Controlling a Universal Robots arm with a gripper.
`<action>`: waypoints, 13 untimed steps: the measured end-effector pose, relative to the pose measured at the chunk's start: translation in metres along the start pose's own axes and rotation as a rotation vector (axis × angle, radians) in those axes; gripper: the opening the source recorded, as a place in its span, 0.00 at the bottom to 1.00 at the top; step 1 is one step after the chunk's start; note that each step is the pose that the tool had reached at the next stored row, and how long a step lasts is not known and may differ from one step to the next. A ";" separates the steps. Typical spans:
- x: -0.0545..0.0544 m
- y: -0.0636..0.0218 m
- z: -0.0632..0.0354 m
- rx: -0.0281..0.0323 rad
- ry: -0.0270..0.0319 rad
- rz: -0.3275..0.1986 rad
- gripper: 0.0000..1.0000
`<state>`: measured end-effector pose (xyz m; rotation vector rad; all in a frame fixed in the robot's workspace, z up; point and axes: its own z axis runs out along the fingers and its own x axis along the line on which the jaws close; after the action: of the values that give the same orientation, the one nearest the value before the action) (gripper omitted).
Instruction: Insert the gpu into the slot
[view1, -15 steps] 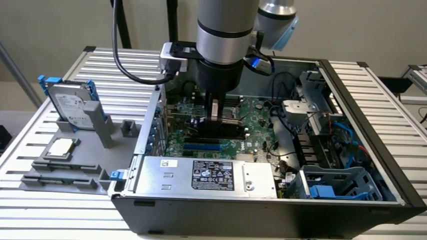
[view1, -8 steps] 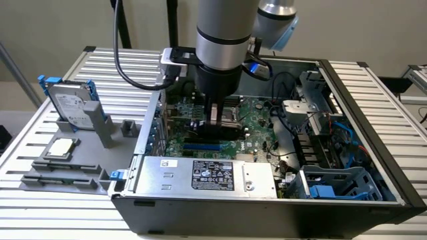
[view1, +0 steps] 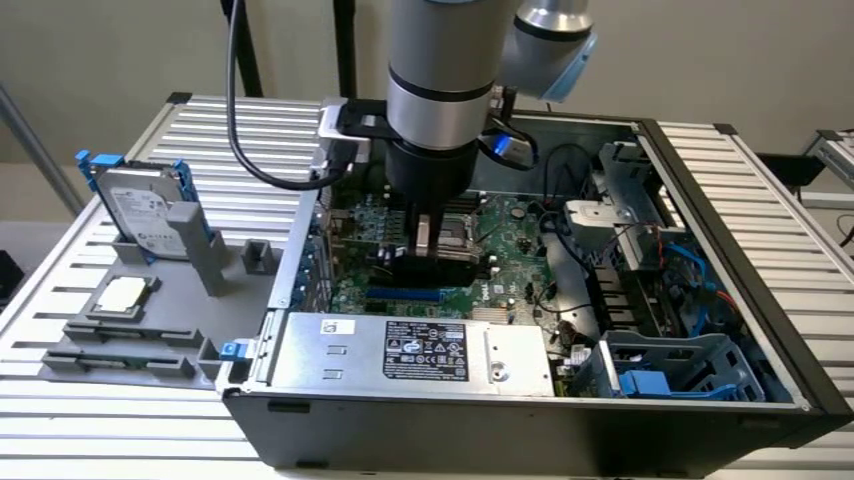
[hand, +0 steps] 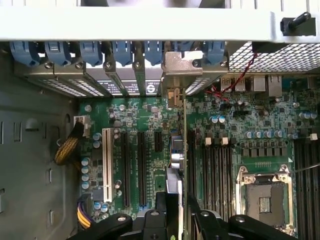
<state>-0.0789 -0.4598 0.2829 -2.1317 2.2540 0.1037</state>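
Holding the gpu (view1: 441, 268) upright directly over the slot (view1: 404, 296), the hand (view1: 429, 240) is clamped on the card's upper edge.
The card is thin and black-shrouded, with a silver end bracket (hand: 182, 64); it likely handles light and stiff yet fragile along the contact edge facing the slot, so the rigid upper sides, farthest from the slot, seem the safest hold.

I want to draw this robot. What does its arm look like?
The arm is a thick, silver-grey tube with a black ring and a light-blue cap at a joint. A black cable hangs beside it. Its gripper is black, with silver screws.
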 end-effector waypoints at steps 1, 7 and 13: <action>0.000 0.0002 0.0008 0.0001 0.0001 0.001 0.26; 0.000 0.0020 0.0050 0.0009 0.0006 0.011 0.26; 0.001 0.0033 0.0081 0.0018 0.0013 0.024 0.26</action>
<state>-0.0824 -0.4595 0.2748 -2.1053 2.2795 0.1009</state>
